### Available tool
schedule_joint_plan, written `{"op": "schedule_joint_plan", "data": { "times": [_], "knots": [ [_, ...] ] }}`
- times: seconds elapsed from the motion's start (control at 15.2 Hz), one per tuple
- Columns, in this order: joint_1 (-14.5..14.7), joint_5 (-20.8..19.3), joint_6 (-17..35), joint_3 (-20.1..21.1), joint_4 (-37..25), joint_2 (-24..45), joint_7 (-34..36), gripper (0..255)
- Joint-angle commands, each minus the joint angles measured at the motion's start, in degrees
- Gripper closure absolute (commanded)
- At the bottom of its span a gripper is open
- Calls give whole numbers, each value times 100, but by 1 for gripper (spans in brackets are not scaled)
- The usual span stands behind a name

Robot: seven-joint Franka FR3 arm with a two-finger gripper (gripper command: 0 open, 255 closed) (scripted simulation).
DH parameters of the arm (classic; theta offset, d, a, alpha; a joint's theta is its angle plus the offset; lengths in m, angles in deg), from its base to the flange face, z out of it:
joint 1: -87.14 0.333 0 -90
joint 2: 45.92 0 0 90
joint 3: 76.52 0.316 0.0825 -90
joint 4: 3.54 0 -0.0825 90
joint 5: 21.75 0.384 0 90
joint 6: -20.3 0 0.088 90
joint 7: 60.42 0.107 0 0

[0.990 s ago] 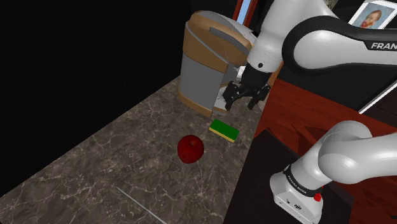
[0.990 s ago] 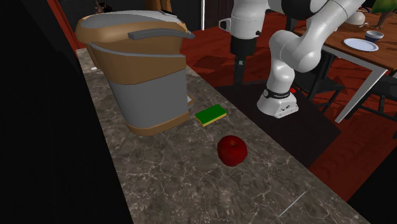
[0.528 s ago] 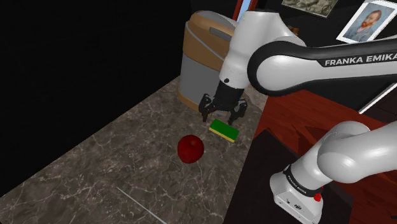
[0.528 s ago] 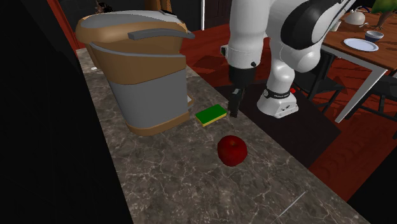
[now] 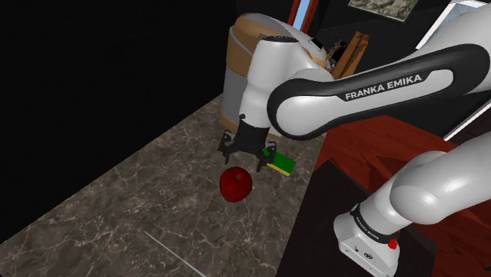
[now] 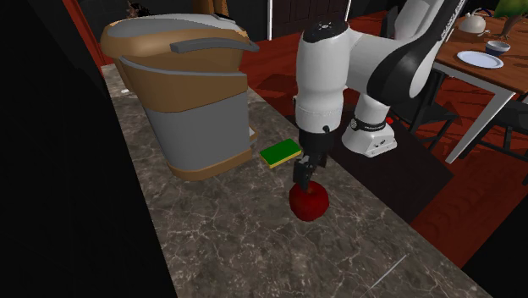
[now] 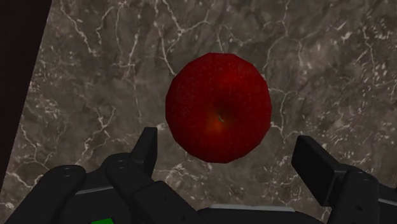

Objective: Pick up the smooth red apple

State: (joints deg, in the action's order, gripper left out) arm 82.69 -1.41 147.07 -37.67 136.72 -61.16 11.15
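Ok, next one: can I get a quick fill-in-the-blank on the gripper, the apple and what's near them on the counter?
1. The gripper hovers just above the ___ apple on the marbled counter.
2. Its fingers are ___, not shut, and neither touches the apple.
3. The sponge lying between the apple and the brown and grey appliance has a ___ top.

Missing words: red; open; green.

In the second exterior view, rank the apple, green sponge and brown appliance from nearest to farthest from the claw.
1. Red apple, directly beneath the open claw.
2. Green sponge, just beyond the claw, toward the appliance.
3. Brown appliance, farthest, at that view's left.
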Motion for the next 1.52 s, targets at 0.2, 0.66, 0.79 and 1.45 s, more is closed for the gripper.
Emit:
{"op": "schedule_joint_plan", "data": {
  "times": [0.2,0.66,0.79,1.45],
  "knots": [
    [-51,-108,471,144,135,354,123,0],
    [-71,-165,619,183,168,481,160,255],
    [-73,-169,621,185,164,486,164,255],
    [-21,-24,63,45,-25,85,74,255]
  ]
}}
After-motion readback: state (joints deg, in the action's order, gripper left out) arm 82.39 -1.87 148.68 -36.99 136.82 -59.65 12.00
